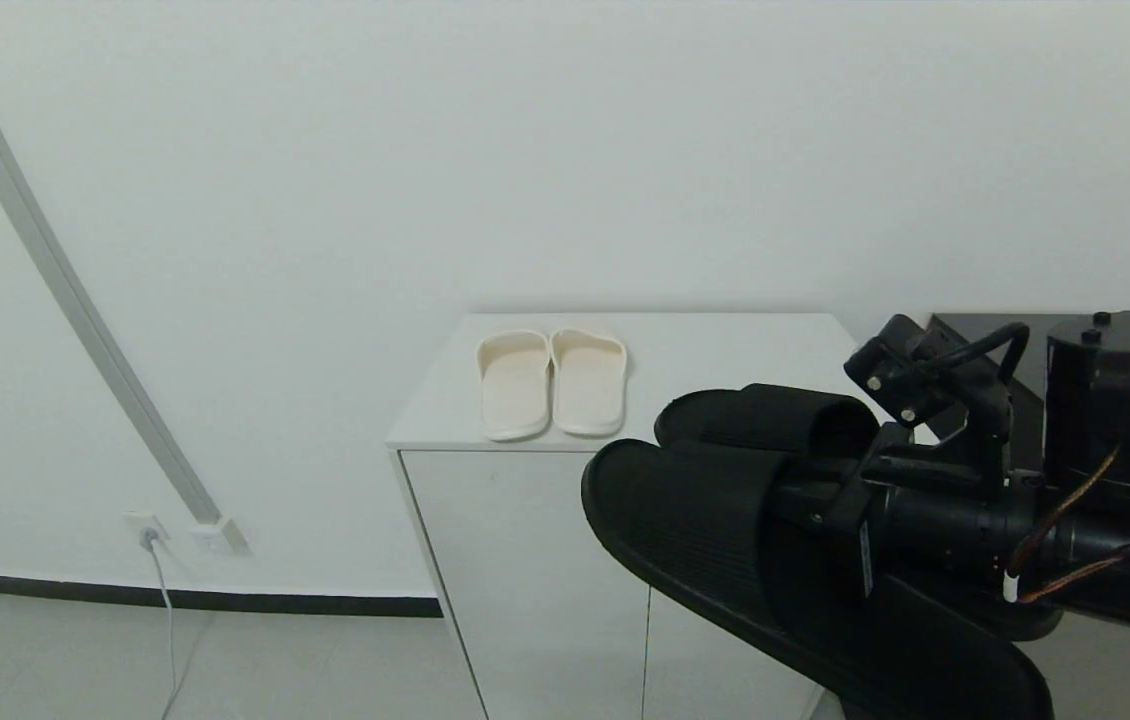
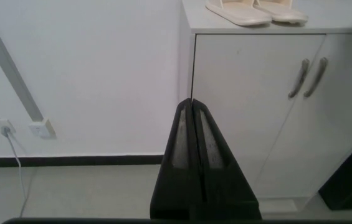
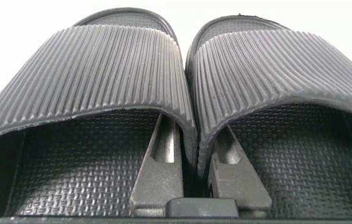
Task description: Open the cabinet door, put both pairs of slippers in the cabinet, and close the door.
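Black slippers [image 1: 705, 500] hang in the air in front of the cabinet [image 1: 525, 560], roughly level with its top and toward its right side. Right gripper [image 3: 194, 134]: one jaw inside each slipper under the strap, jaws nearly closed, pinching the two inner side walls together. Material looks like foam or rubber: light, flexible, ribbed so grippy, not fragile. The wall pinch looks sound, though the long soles may droop or swing. Cream slippers [image 1: 551, 383] sit side by side on the cabinet top near its front edge; the same grip should suit them. Left gripper [image 2: 192, 104]: jaws fully closed, empty, facing the cabinet front, below the door handles [image 2: 309, 78]. Doors shut.
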Available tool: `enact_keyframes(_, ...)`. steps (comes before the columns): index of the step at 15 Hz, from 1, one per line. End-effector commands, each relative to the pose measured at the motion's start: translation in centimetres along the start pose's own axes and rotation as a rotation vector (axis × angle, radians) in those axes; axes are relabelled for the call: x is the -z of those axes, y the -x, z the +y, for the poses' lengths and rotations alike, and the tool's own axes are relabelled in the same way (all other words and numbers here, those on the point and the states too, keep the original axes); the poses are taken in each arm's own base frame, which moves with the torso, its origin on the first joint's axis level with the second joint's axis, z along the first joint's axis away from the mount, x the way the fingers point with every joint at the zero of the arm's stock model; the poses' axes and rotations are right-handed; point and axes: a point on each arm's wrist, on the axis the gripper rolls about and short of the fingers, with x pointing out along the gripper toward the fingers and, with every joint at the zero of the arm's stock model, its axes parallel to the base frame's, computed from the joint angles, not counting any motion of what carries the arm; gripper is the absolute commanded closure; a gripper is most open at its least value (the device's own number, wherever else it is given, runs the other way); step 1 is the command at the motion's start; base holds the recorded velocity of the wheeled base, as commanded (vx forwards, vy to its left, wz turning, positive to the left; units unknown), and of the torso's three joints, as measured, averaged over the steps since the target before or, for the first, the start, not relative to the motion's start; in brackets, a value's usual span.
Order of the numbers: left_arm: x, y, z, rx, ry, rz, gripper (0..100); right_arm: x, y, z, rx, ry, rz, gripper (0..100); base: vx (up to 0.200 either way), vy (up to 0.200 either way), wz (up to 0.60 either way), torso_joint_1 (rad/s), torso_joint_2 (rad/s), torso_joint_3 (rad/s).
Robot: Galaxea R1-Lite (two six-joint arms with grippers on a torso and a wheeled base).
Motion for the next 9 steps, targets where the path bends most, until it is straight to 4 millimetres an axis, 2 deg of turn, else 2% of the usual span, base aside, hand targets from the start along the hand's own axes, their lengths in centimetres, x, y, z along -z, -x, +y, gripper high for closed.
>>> enact_keyframes(1, 0.00, 0.00, 0.00, 0.000, 0.001, 0.000, 100, 0.18, 0.01, 0.02, 0.001, 0.001, 0.006, 100, -0.200, 0.000, 0.00, 0.002, 0.00, 0.002)
enact_keyframes(2, 0.00, 0.00, 0.00, 0.000, 0.001, 0.000, 100, 0.31, 0.01, 0.06, 0.000, 0.001, 0.010, 100, -0.200, 0.000, 0.00, 0.002, 0.00, 0.007)
enact_keyframes(9, 0.00, 0.00, 0.00, 0.000, 0.001, 0.000, 100, 0.67, -0.17, -0.02, 0.001, -0.001, 0.021, 100, 0.000, 0.000, 0.00, 0.000, 0.00, 0.000)
